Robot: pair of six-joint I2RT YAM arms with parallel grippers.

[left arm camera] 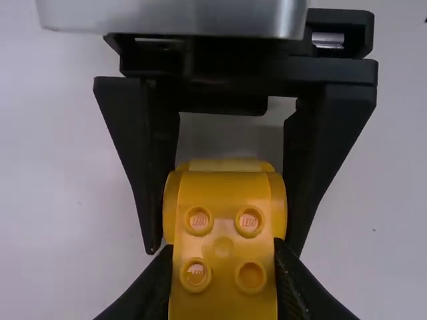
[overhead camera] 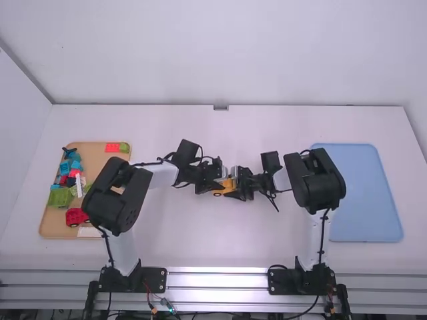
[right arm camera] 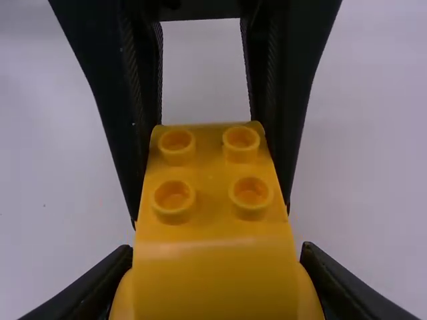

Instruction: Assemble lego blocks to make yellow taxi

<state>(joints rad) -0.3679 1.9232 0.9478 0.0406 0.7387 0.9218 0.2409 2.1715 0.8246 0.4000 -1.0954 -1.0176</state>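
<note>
Near the table's middle, my left gripper and my right gripper meet at a yellow block car, which has a small dark wheel low on its left part. In the left wrist view my left gripper is closed on the car's near end, a yellow piece with four studs; the other gripper's fingers clasp its far, rounded end. My right gripper grips the rounded yellow end in the right wrist view, beyond which lies the studded top. The car's underside is hidden.
At the left, a tan tray holds several loose blocks, among them a red wheeled piece, a green block and a red block. A blue tray lies at the right, beside the right arm.
</note>
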